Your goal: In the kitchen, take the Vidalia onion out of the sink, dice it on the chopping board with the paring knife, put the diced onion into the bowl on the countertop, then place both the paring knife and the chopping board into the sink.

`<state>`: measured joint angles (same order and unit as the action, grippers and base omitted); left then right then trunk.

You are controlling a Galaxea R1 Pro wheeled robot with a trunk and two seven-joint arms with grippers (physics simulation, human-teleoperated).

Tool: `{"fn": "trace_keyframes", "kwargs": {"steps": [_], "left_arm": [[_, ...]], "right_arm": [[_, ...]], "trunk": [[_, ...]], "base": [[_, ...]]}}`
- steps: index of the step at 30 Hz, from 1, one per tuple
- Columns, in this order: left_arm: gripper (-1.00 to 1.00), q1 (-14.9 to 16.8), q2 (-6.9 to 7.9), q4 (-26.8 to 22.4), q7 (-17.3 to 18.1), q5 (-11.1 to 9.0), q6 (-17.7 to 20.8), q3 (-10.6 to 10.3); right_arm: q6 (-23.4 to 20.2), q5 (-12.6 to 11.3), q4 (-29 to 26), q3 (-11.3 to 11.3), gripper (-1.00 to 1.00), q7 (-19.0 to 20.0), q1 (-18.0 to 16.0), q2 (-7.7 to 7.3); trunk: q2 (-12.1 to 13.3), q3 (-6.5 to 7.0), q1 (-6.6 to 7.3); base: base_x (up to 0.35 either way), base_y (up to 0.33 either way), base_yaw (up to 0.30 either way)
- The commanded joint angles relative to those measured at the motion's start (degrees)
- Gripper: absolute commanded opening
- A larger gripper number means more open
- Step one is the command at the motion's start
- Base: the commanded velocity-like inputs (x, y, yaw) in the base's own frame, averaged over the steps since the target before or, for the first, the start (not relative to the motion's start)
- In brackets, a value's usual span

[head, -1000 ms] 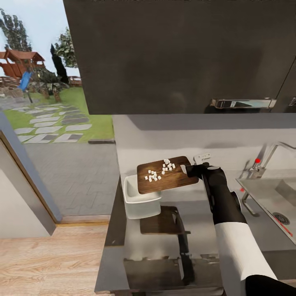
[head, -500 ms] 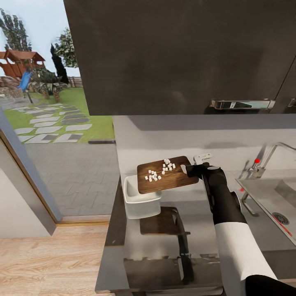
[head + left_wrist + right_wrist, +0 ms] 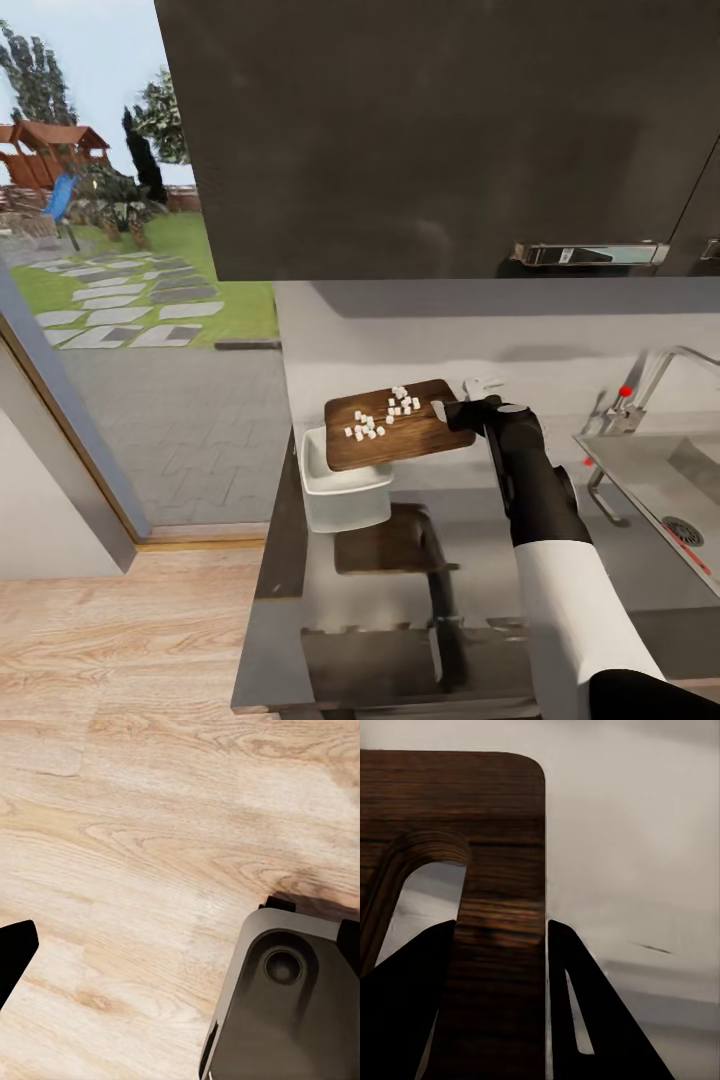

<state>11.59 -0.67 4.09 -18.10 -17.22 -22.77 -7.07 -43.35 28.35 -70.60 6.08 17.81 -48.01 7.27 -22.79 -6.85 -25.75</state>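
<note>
The chopping board (image 3: 398, 427), carrying diced onion (image 3: 383, 414), is pinched at its handle end by the right tool (image 3: 452, 413), above the bowl (image 3: 342, 487); uneven tilting could scatter pieces onto the table (image 3: 470, 560).

Chopping board (image 3: 398, 426) overhangs bowl (image 3: 342, 487); bare countertop (image 3: 470, 520) beside; faucet (image 3: 650, 385) bounds right.

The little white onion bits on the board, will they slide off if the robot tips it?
Probably yes. The diced onion lies loose on the smooth chopping board, which the right gripper holds above the bowl. The small cubes look light, so some may tumble and scatter rather than fall together.
</note>
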Motion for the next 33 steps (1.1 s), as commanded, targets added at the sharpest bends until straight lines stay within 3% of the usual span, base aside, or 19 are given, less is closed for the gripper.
{"fn": "trace_keyframes", "kwargs": {"steps": [1,5,8,33], "left_arm": [[1.00,0.10,-0.03,0.22,-0.10,-0.36,-0.34,-0.48],[1.00,0.10,-0.03,0.23,-0.09,-0.36,-0.34,-0.49],[1.00,0.10,-0.03,0.30,-0.09,-0.36,-0.33,-0.49],[1.00,0.10,0.47,0.31,-0.09,-0.36,-0.26,-0.41]], "right_arm": [[-0.07,0.97,-0.06,-0.11,-1.00,0.52,-0.07,0.36],[-0.09,1.07,-0.06,-3.74,-1.00,-2.49,-0.07,0.69],[-0.08,0.95,-0.06,-5.10,-1.00,-5.62,-0.07,0.72],[-0.07,1.18,-0.51,-5.56,-1.00,-6.47,-0.07,0.64]], "trunk": [[-0.13,-0.13,-0.04],[-0.13,-0.13,-0.04],[-0.13,-0.13,-0.04],[-0.13,-0.13,-0.04]], "base": [[0.000,0.000,0.000],[0.000,0.000,0.000],[0.000,0.000,0.000],[0.038,0.000,0.000]]}}
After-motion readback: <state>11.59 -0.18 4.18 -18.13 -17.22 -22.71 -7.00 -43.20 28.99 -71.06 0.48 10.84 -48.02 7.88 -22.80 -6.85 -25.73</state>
